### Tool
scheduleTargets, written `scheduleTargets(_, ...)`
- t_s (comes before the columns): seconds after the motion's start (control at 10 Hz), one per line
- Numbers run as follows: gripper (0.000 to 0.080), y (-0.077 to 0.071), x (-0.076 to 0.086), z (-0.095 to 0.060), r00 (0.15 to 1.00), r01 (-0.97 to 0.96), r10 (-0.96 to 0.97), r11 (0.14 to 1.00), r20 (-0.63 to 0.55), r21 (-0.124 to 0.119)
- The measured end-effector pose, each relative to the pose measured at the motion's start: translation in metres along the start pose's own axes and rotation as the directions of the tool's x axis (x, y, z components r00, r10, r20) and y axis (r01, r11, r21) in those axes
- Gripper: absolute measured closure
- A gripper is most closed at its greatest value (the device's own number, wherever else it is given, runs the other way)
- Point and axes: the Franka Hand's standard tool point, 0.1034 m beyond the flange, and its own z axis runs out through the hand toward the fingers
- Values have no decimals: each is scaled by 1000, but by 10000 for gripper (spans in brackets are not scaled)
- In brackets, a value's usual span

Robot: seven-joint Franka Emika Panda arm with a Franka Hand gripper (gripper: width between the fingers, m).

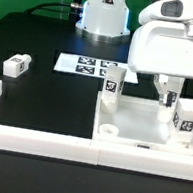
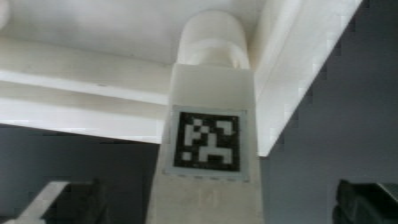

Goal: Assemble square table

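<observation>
Hovering with fingers (image 2: pixel 54 203) apart around a short white tagged leg (image 2: pixel 210 140) upright in a corner of the large white square tray-like plastic tabletop (image 1: pixel 141 120), the gripper (image 1: pixel 168 95) is wide open; a second leg (image 1: pixel 112 84) stands at another corner, a third leg (image 1: pixel 15 65) lies loose on the black desk (image 1: pixel 53 103).

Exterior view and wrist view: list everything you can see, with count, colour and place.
table top: one, white, exterior view's right
upright legs: three, white, tagged, standing on the table top
loose leg: one, white, tagged, lying at exterior view's left
marker board: one, white, black tags, flat behind the table top
border rails: two seen, white, front and left edges
table: one, black
arm base: one, white, at the back
hand: one, white, open, either side of one upright leg
</observation>
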Motion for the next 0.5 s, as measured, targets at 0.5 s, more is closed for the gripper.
scheduleTargets(0.5, 150, 3, 9, -15, 999, 13, -13, 1000, 41, 3)
